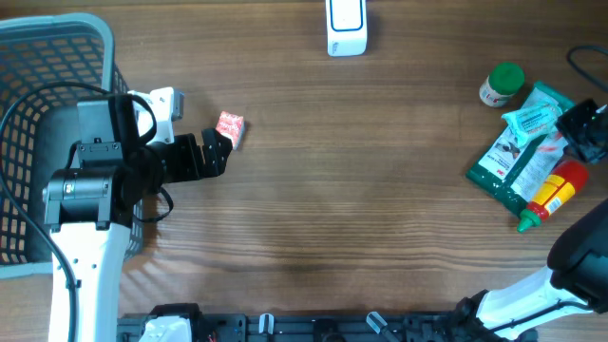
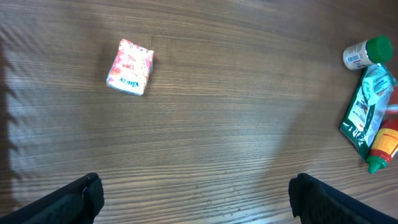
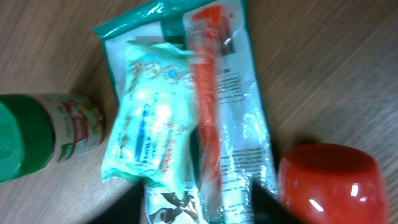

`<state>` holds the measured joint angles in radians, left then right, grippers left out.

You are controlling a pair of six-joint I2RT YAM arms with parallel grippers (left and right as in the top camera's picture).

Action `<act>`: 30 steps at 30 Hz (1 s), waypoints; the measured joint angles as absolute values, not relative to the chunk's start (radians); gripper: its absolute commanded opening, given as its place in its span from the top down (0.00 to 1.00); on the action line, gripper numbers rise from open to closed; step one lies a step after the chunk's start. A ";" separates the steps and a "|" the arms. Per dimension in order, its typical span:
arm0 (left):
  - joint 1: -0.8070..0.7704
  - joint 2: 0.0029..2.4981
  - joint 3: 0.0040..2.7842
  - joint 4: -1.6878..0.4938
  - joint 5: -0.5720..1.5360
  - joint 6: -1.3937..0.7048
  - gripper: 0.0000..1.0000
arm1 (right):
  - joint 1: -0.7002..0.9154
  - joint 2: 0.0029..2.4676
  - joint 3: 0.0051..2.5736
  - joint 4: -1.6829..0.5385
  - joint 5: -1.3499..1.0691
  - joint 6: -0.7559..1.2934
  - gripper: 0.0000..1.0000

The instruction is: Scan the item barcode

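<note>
A white and blue barcode scanner [image 1: 345,27] stands at the far edge of the table. A small red and white tissue pack [image 1: 230,126] lies just past my left gripper [image 1: 220,150]; in the left wrist view the pack [image 2: 129,67] sits well ahead of the open left gripper [image 2: 196,199], which holds nothing. My right gripper [image 1: 581,128] hovers over a pile at the right. In the right wrist view the right gripper [image 3: 196,208] has its jaws apart, either side of a green-edged pouch [image 3: 230,93] with a pale teal packet [image 3: 152,124] on top.
A green-lidded jar [image 1: 501,84] and a red sauce bottle [image 1: 553,193] flank the pouch [image 1: 513,161]. A grey wire basket [image 1: 38,85] fills the left edge beside the left arm. The jar [image 3: 37,134] and bottle [image 3: 329,180] crowd the right gripper.
</note>
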<state>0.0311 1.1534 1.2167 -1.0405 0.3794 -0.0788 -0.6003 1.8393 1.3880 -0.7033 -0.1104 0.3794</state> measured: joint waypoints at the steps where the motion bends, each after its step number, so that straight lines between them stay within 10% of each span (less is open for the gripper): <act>1: 0.031 1.153 1.217 -1.041 0.379 -0.079 0.00 | -0.598 1.839 1.388 -0.697 -0.124 0.381 0.05; 11: 0.031 1.153 1.217 -1.040 0.379 -0.079 0.00 | -0.540 1.739 1.388 -0.611 -0.383 0.376 0.16; 22: 0.031 1.153 1.217 -1.040 0.379 -0.079 0.00 | 0.130 1.726 1.390 -0.392 -0.575 0.148 0.15; 30: 0.031 1.153 1.217 -1.040 0.379 -0.079 0.00 | 0.267 1.854 1.390 -0.314 -0.573 0.152 0.15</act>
